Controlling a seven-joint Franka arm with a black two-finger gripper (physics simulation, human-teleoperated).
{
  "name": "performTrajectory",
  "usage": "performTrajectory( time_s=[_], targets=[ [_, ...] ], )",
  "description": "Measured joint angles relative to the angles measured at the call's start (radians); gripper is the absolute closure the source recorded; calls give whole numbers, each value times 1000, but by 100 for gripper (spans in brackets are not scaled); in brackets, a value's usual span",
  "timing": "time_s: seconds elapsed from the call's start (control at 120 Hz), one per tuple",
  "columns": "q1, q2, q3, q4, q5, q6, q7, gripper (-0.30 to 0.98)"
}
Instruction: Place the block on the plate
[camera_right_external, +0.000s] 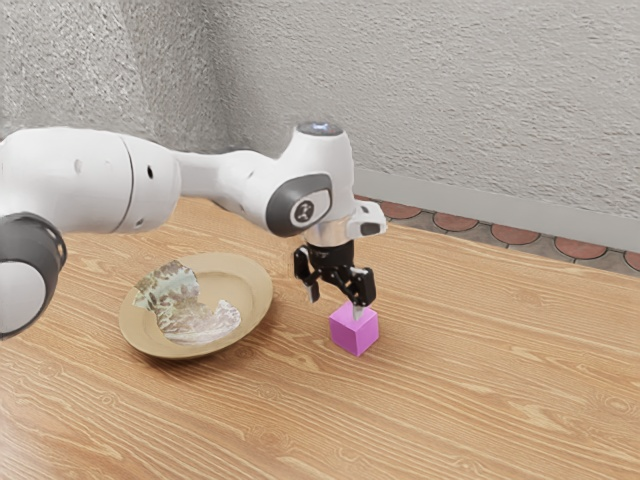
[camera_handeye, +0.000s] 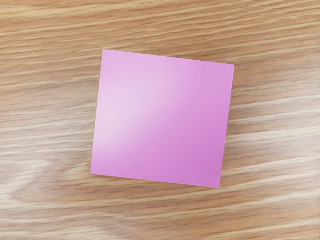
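Observation:
My gripper (camera_right_external: 336, 301) is low over the table in the exterior view, its two fingers spread apart with nothing held between them. The pink-purple block (camera_right_external: 355, 330) rests on the wood, with one fingertip overlapping its top edge in that view; whether they touch, I cannot tell. From the wrist camera, the block (camera_handeye: 161, 120) appears as a slightly turned square below the hand. A tan plate (camera_right_external: 255, 292) with a pale patterned area lies to the exterior view's left of the gripper, apart from the block.
The wooden table (camera_right_external: 480, 390) extends around the block and plate. A grey textured wall (camera_right_external: 450, 100) rises behind it, with reddish floor tiles (camera_right_external: 515, 234) along the wall's base. My arm reaches across above the plate's far side.

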Motion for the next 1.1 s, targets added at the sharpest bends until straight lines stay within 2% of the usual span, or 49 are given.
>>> performTrajectory(
  time_s=[0.475, 1.1],
  targets=[
    [7, 105, 4, 71, -3, 56, 13, 0],
    [7, 178, 2, 77, -1, 128, 21, 0]
  ],
)
